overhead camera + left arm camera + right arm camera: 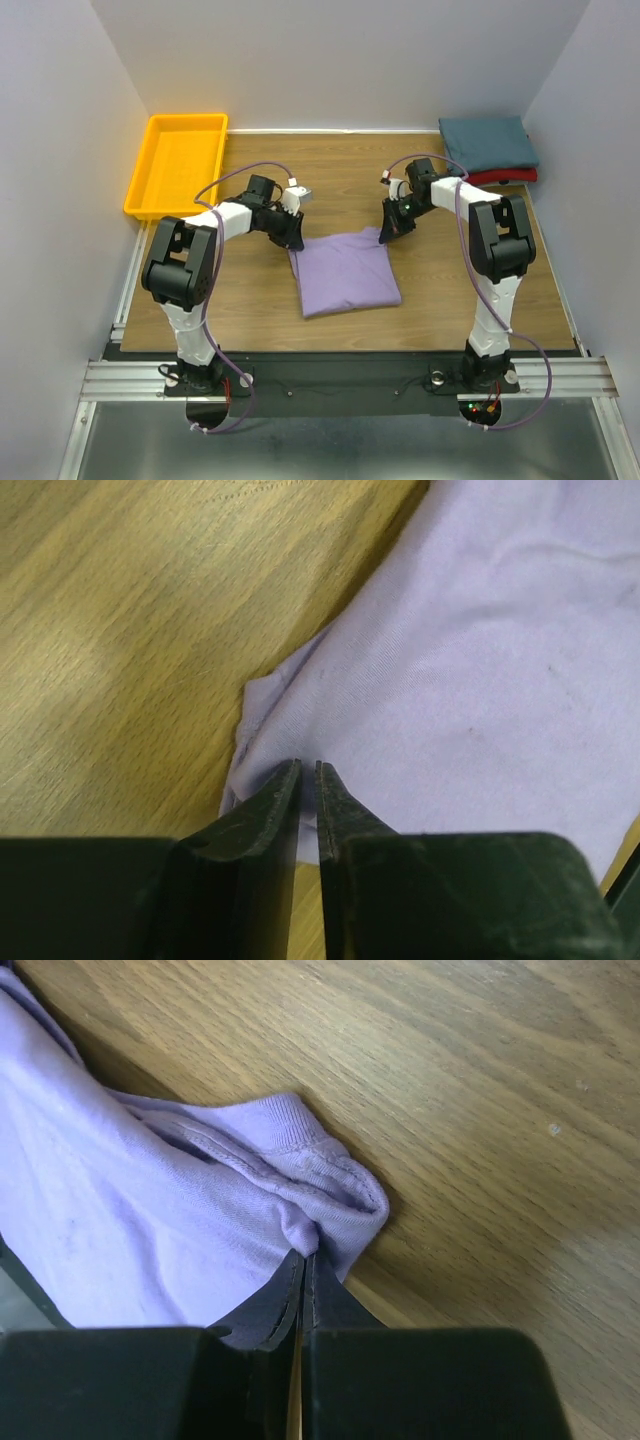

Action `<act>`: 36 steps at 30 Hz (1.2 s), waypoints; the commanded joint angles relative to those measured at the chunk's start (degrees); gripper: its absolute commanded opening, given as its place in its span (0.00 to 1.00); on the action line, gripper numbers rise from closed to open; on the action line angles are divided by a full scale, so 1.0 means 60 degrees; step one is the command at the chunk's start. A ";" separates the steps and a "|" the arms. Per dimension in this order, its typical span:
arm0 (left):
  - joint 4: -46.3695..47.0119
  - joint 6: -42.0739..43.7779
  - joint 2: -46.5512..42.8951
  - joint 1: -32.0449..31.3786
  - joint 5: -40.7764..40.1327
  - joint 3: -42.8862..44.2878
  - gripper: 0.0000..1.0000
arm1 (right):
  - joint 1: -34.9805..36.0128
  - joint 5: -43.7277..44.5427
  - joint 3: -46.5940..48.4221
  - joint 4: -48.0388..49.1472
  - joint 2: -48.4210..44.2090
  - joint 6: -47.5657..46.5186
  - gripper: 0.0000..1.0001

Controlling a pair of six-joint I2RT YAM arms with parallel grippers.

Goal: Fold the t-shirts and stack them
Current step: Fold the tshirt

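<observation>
Centrally on the wooden bench (250, 310): lavender t-shirt (345, 272), spread mostly flat as a rough, slightly skewed rectangle, near edge toward the arm bases, far edge up between the two hands. At its far-left corner the left hand (293, 238), opening and not gripping it; from the left wrist view, fingers (265, 800) set nearly together, with a thin sliver of lavender cloth beneath the tips and the rest of the shirt (480, 660) fanning away to the right over the wood. Gripped at its far-right corner by the right hand (390, 232); from the right wrist view, tips fully closed on a small bunched fold beside a ribbed, stitched edge, with the cloth (120, 1210) trailing off to the left and bench grain to the right. Lightly wrinkled near both hands, smooth across the middle. Both corners low, at or just above the wood; hard to tell whether lifted clear of it. Well apart, at the far-right corner of the bench: teal t-shirt (487, 142), folded into a rectangle, stacked on top of a red t-shirt (510, 177), also folded, showing only as a narrow strip along the near edge. Off at the far-left corner: yellow-orange tray (180, 165), long side running near to far, well away from all three shirts. Flanking the lavender shirt: two white arms, elbows raised, reaching inward from bases at the near edge.
</observation>
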 commanded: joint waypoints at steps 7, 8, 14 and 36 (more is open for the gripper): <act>-0.0531 0.0067 -0.1282 0.0352 0.0138 0.0043 0.38 | 0.0057 0.0292 0.0192 0.0400 0.0176 -0.0091 0.01; -0.0546 0.0067 -0.1239 0.0352 0.0124 0.0029 0.38 | 0.0057 0.0277 0.0192 0.0400 0.0205 -0.0091 0.00; -0.0546 -0.0108 -0.0800 0.0366 -0.0023 0.0087 0.46 | 0.0072 0.0159 0.0119 0.0414 0.0264 -0.0033 0.00; -0.0121 -0.0284 -0.0037 0.0366 0.0738 0.0482 0.46 | 0.0101 0.0101 0.0001 0.0444 0.0468 -0.0003 0.01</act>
